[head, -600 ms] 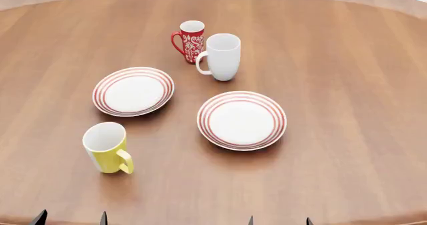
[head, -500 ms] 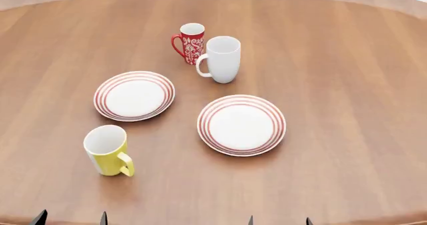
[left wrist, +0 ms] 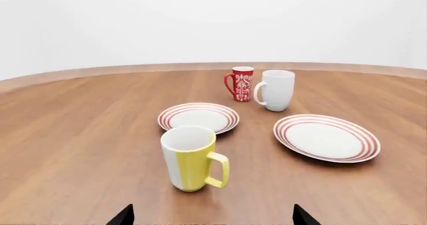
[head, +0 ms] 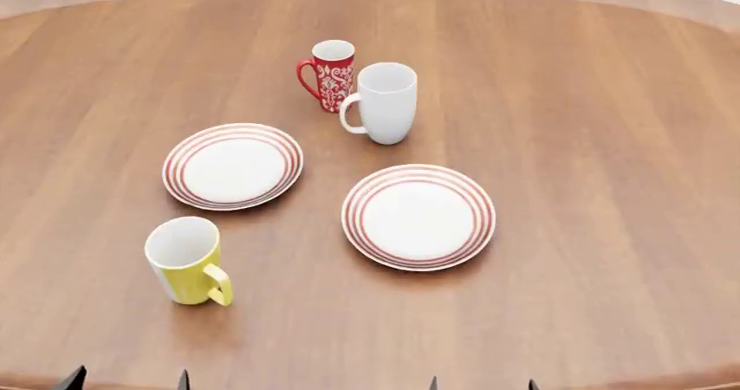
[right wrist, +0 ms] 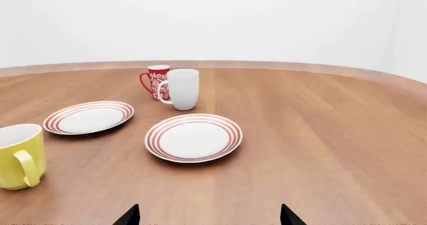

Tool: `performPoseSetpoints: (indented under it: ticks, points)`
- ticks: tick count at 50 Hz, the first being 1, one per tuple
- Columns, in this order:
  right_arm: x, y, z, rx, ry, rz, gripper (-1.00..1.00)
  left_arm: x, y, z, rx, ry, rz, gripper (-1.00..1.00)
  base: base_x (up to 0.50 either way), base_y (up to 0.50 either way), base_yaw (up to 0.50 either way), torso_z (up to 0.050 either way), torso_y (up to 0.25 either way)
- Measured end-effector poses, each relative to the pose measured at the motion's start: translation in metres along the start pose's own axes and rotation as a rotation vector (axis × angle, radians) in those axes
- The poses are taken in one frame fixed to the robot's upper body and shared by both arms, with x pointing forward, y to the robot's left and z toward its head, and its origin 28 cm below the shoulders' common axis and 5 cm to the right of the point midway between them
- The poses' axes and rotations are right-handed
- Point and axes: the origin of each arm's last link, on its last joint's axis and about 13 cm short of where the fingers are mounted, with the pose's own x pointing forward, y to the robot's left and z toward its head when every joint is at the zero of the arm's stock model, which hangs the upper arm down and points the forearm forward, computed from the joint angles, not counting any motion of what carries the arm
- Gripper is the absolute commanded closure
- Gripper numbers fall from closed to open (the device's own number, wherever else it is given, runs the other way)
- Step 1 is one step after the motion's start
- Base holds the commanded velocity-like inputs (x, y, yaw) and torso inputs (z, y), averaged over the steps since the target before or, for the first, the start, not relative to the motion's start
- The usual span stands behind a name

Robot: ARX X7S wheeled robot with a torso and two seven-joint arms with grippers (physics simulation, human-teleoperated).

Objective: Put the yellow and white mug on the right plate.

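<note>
The yellow and white mug [head: 185, 261] stands upright on the table at the near left, handle toward the near right; it also shows in the left wrist view [left wrist: 191, 157] and the right wrist view [right wrist: 19, 156]. The right plate [head: 418, 217] lies empty at the middle right, seen too in the left wrist view [left wrist: 327, 138] and the right wrist view [right wrist: 193, 137]. My left gripper [head: 127, 380] is open at the table's near edge, just short of the mug, with only its fingertips [left wrist: 123, 216] showing. My right gripper [head: 483, 383] is open near the front edge, short of the right plate.
A second identical plate [head: 232, 165] lies at the left, behind the yellow mug. A tall plain white mug [head: 384, 102] and a red floral mug [head: 331, 74] stand together behind the plates. The round wooden table [head: 601, 147] spreads wide around them.
The view shifted slightly, so everything sits a little lower in the head view than at first. The mugs and plates have not moved on the table. Both grippers' tips sit slightly lower in view.
</note>
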Motion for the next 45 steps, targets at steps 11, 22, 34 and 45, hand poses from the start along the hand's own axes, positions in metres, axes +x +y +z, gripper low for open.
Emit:
performPoseSetpoints:
  ticks: [11, 22, 34, 45]
  points:
    - [-0.003, -0.001, 0.012, 0.039, -0.158, -0.011, -1.0, -0.004, 0.002, 0.014, 0.074, -0.224, 0.042, -1.0, 0.0, 0.0, 0.0, 0.0, 0.0]
    - [-0.01, -0.002, 0.034, 0.098, -0.435, -0.03, -1.0, -0.016, 0.001, 0.039, 0.144, -0.568, 0.083, -1.0, 0.19, -0.05, 0.0, 0.0, 0.0]
    - [-0.013, -0.002, 0.042, 0.115, -0.526, -0.025, -1.0, -0.022, -0.001, 0.046, 0.163, -0.687, 0.074, -1.0, 0.5, -0.12, 0.0, 0.0, 0.0]
    - [-0.015, -0.001, 0.042, 0.109, -0.541, 0.001, -1.0, -0.024, -0.003, 0.047, 0.168, -0.718, 0.06, -1.0, 0.5, -0.06, 0.0, 0.0, 0.0]
